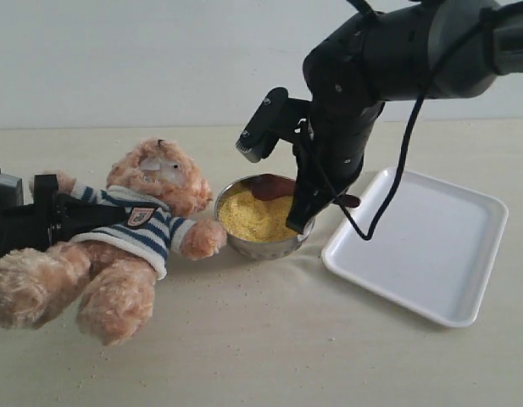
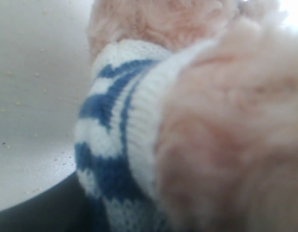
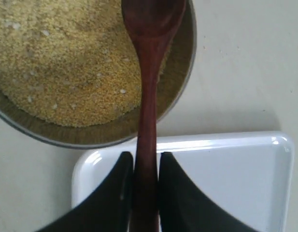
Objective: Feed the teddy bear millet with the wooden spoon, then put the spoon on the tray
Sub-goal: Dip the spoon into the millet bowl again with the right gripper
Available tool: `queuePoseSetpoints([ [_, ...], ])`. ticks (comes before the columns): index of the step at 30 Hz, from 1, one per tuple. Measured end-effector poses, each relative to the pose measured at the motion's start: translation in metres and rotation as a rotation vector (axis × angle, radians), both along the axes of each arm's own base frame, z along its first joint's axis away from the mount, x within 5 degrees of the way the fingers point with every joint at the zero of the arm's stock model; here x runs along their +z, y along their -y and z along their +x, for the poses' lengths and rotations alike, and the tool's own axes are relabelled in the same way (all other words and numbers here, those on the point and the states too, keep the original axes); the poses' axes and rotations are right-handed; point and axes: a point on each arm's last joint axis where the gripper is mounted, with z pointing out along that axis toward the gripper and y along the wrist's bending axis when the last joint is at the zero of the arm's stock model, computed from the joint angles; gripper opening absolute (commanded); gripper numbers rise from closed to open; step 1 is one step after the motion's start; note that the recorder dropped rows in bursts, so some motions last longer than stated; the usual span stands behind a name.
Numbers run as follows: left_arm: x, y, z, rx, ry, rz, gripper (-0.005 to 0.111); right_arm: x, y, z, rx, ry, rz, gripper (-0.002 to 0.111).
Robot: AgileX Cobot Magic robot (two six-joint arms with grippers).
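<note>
The teddy bear [image 1: 151, 199] lies on the left of the table, head towards the steel bowl [image 1: 261, 248]. My left gripper [image 1: 75, 216] reaches in at its striped shirt; the left wrist view is filled by the shirt's sleeve [image 2: 110, 130] and fur, with one dark finger showing at the lower left. My right gripper [image 3: 146, 157] is shut on the handle of the wooden spoon [image 3: 148, 96]. The spoon's oval end [image 1: 268, 188] is held over the millet [image 1: 248, 219] at the far side of the bowl. The white tray [image 1: 422, 246] lies just right of the bowl, with nothing on it.
Loose millet grains are scattered on the beige table around the bear and the bowl. The right arm and its cable hang over the gap between bowl and tray. A pale wall stands behind the table.
</note>
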Motion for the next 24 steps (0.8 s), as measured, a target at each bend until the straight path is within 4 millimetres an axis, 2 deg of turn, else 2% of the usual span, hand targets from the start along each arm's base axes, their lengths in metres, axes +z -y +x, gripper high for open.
queuePoseSetpoints([
  [5, 0.0, 0.0, 0.0, -0.001, 0.003, 0.002, 0.005, 0.0, -0.021, -0.012, 0.071, 0.026, 0.009, 0.0],
  [8, 0.0, 0.0, 0.0, -0.001, 0.003, 0.002, 0.005, 0.001, -0.027, -0.016, 0.077, 0.049, -0.005, 0.0],
  [15, 0.0, 0.0, 0.0, -0.002, 0.005, 0.003, 0.005, 0.001, -0.023, -0.016, 0.075, 0.059, -0.066, 0.0],
  [24, 0.0, 0.0, 0.0, -0.002, 0.005, 0.003, 0.005, -0.001, -0.026, -0.02, 0.106, 0.013, -0.043, 0.0],
])
